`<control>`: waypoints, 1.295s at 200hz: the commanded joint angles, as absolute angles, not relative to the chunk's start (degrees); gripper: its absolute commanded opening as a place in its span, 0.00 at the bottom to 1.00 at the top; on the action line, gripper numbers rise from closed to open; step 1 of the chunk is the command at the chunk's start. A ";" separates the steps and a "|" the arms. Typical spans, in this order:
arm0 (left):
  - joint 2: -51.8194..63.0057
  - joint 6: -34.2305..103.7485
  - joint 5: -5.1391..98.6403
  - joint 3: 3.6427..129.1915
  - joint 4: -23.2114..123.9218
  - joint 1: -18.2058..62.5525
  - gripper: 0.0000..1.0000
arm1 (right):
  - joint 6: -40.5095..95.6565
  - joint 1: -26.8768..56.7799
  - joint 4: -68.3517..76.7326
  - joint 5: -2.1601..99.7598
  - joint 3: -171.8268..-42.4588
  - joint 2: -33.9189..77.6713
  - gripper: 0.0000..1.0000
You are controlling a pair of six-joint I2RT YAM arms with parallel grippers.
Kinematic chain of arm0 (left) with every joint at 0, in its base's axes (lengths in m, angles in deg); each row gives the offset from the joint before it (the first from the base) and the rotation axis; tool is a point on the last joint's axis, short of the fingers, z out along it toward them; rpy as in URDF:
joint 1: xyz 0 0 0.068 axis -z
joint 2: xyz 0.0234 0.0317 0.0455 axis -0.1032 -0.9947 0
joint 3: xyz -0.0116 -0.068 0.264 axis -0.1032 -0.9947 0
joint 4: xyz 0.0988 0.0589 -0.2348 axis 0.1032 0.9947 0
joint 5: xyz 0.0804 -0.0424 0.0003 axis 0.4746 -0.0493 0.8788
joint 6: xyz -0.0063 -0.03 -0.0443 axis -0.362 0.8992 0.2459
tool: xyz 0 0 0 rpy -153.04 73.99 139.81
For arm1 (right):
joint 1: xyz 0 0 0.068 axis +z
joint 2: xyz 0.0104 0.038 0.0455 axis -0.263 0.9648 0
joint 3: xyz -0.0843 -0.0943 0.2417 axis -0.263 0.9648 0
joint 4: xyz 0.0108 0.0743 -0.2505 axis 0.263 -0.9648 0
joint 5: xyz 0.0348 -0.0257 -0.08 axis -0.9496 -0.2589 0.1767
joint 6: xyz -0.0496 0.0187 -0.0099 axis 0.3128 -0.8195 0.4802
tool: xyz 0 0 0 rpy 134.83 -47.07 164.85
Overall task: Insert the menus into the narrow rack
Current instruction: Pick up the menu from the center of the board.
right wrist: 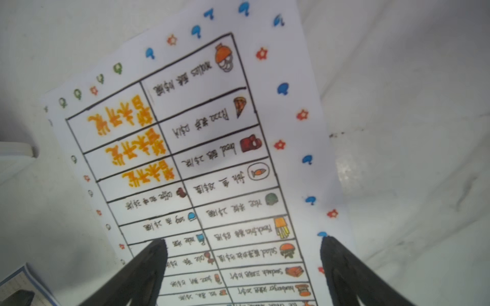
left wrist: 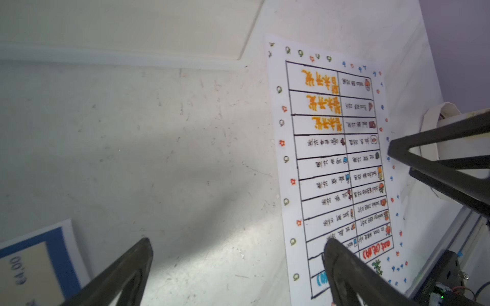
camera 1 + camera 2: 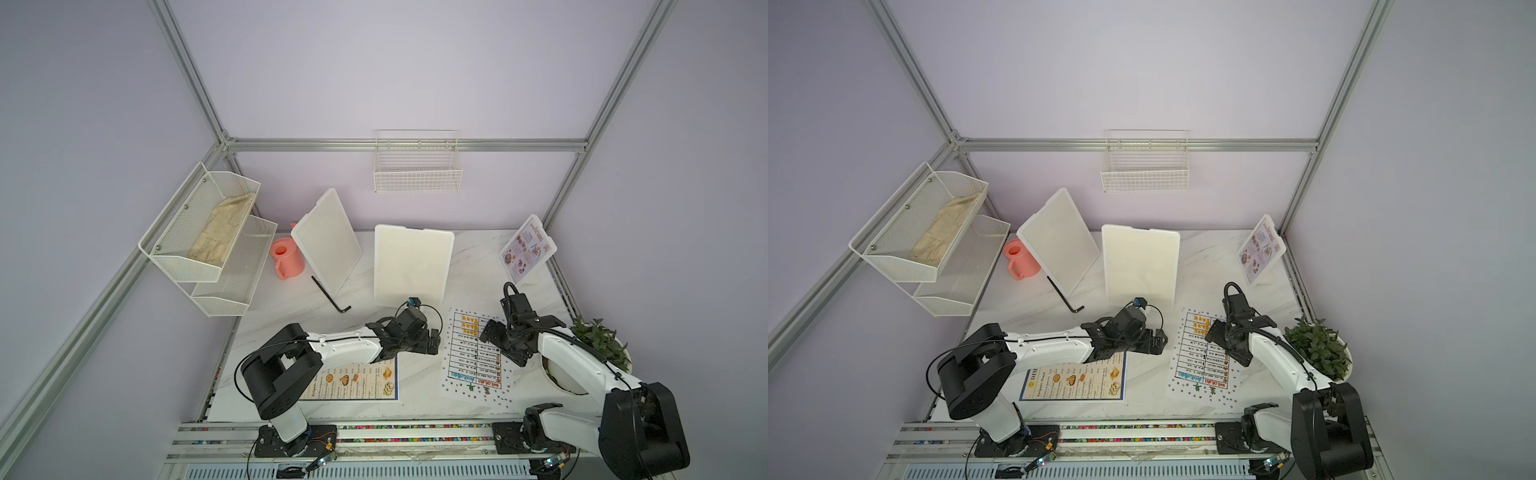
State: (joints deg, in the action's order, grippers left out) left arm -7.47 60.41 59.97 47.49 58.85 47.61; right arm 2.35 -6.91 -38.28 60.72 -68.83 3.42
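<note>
Paper, thin, limp, flat on the marbled table (image 3: 415, 374): dotted table sheet (image 3: 471, 361), lower right of centre in both top views. Right gripper (image 1: 242, 242) poised over it, jaws spread wide and empty; left gripper (image 2: 238, 243) likewise. Best handling: raise one edge, then pinch. White wire rack (image 3: 417, 174) hangs upper centre.

Pale lilac walls (image 3: 415, 62) braced by an aluminium frame (image 3: 311, 144) enclose a white marbled tabletop (image 3: 478, 266).
</note>
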 commanded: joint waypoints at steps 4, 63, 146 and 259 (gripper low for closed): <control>-9.88 58.25 57.32 52.56 56.36 48.69 1.00 | 3.31 -9.04 -39.43 63.26 -68.47 3.78 0.95; -14.09 59.11 55.64 55.52 54.59 49.92 1.00 | 3.05 -12.34 -38.85 62.55 -67.63 5.22 0.95; -13.99 59.38 56.43 54.75 54.51 49.91 1.00 | 1.89 -12.35 -37.86 62.72 -66.84 7.49 0.97; -12.63 62.85 59.77 51.76 55.70 48.98 1.00 | 1.02 -10.96 -34.73 57.90 -63.76 6.26 0.97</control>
State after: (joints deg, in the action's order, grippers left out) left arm -14.48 60.59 57.64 52.07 56.32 49.65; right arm 2.39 -11.90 -36.84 60.83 -66.33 7.27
